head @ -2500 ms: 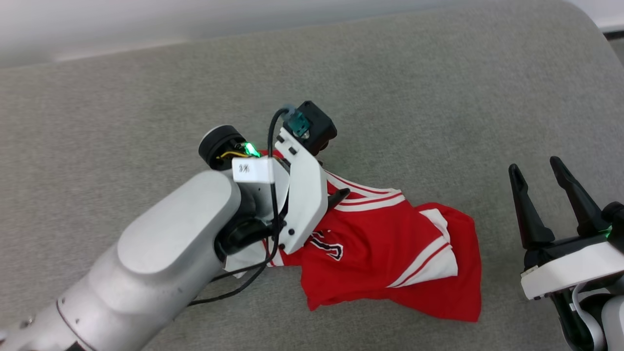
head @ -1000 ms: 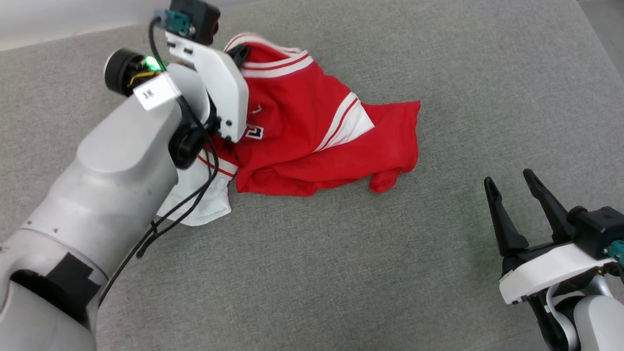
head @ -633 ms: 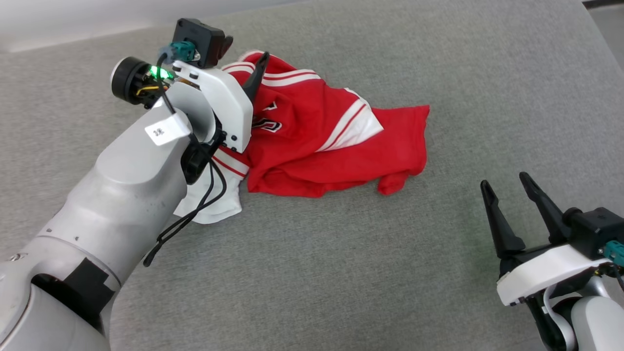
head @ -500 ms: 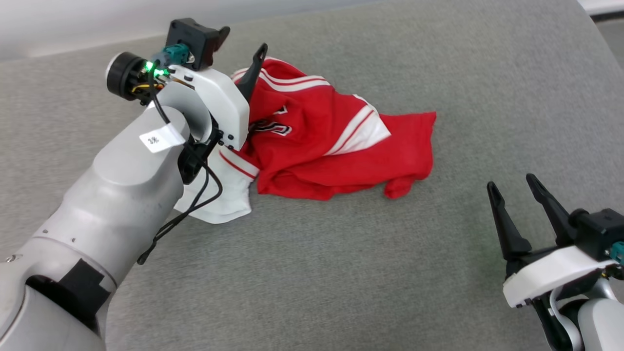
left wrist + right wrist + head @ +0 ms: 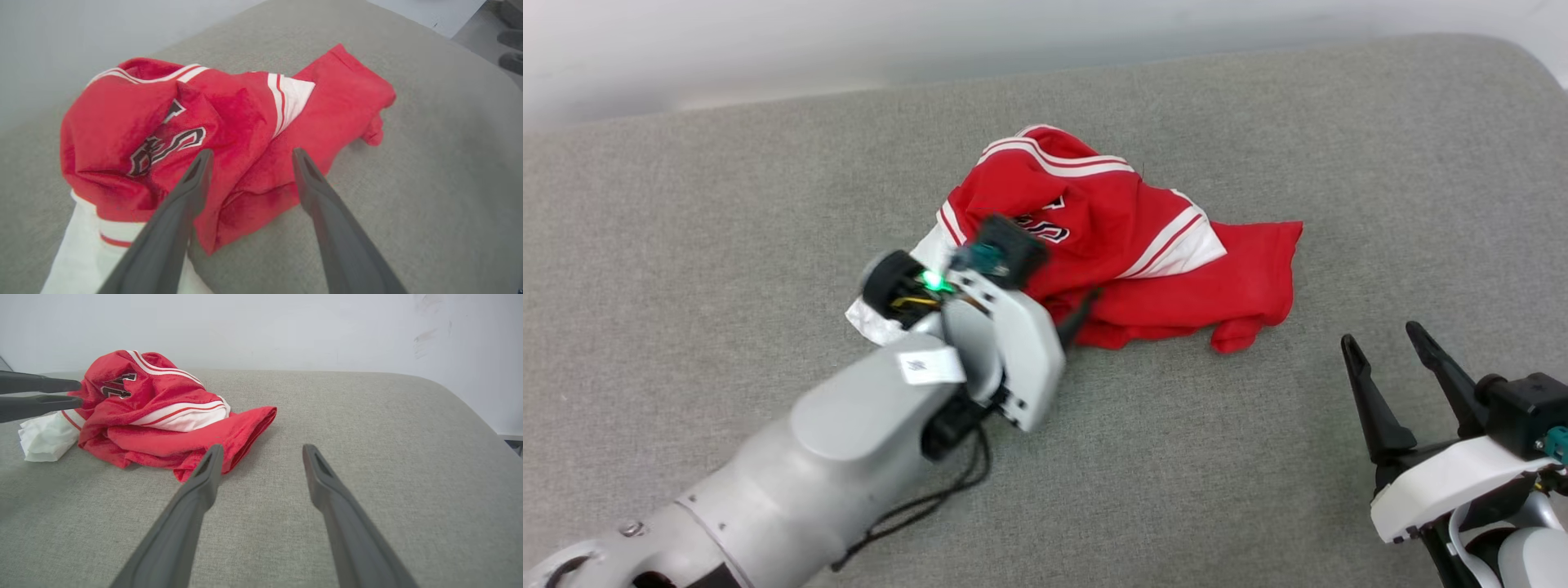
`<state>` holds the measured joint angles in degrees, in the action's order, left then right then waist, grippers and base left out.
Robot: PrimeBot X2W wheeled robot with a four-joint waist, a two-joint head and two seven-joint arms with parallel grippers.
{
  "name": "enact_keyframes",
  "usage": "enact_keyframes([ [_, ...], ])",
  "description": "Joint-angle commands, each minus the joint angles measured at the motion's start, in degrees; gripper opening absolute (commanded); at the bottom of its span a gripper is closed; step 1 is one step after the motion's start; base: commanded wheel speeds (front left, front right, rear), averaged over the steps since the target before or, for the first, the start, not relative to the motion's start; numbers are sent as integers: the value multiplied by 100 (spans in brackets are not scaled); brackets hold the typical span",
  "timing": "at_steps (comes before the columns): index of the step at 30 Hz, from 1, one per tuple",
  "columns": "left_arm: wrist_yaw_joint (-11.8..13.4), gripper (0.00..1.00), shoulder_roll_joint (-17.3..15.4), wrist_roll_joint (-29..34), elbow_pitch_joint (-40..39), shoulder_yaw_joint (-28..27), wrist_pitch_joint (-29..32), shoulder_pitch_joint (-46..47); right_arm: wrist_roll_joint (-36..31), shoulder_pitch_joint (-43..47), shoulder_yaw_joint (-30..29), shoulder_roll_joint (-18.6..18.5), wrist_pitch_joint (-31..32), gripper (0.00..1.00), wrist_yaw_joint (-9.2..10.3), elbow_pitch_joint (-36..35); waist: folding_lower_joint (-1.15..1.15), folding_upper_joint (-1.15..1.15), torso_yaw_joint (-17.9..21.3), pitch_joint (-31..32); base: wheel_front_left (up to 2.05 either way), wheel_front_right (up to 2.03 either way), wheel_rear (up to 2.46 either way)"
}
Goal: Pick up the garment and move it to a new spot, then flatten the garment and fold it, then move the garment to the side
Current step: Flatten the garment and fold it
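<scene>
Folds hide most of the lettering [image 5: 167,149] on the garment [image 5: 241,118], possibly numerals.

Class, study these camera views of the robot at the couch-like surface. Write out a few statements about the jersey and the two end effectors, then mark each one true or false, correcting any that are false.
1. The red fabric jersey with white sleeves and striped trim lies on the grey woven surface. True.
2. The left end effector is clamped shut on the jersey. False: its fingers are spread open and grip nothing.
3. The right end effector is open and apart from the jersey. True.
4. The jersey is folded flat into a neat rectangle. False: it sits bunched in a crumpled heap.
</scene>
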<state>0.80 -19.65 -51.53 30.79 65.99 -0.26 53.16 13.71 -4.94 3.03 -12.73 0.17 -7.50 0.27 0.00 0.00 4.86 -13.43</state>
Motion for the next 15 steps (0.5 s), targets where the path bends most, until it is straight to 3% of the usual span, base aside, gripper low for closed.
enact_keyframes([
  [1, 82, 100, 15, 14, -155, 34, 116, -37, -4, 67, -4, -17, 6, 100, 2, -18, 0, 0, -7, -48, 0, 0, 0],
  [7, 490, 100, 162, 93, -674, 307, 877, 31, 26, -46, 88, 14, 35, 100, 2, -42, 0, 0, 156, -293, 0, 0, 0],
  [15, 502, 100, 452, 190, -393, 483, 1312, 208, 39, -113, 108, 59, -78, 100, 2, 102, 0, 0, 440, -534, 0, 0, 0],
])
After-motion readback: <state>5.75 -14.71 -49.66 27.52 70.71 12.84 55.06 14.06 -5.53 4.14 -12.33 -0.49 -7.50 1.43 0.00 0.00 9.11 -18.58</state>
